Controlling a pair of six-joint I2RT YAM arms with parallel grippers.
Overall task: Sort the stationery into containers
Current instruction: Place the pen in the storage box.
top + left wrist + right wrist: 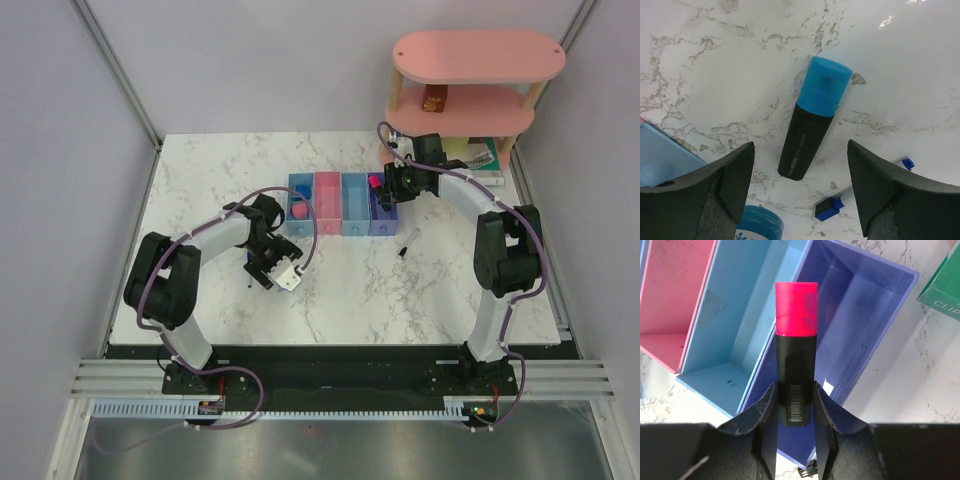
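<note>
My left gripper is open above the marble table, its fingers on either side of a black highlighter with a blue cap that lies flat. A blue tape roll and a thin pen with a blue cap lie close below it. My right gripper is shut on a black highlighter with a pink cap and holds it over the purple-blue bin. In the top view the right gripper is at the right end of the row of four bins. The left gripper is left of the row.
A pink eraser lies in the leftmost light blue bin. Another pen lies on the table right of the bins. The pink two-tier shelf with a red box stands at the back right, a green-edged book beside it.
</note>
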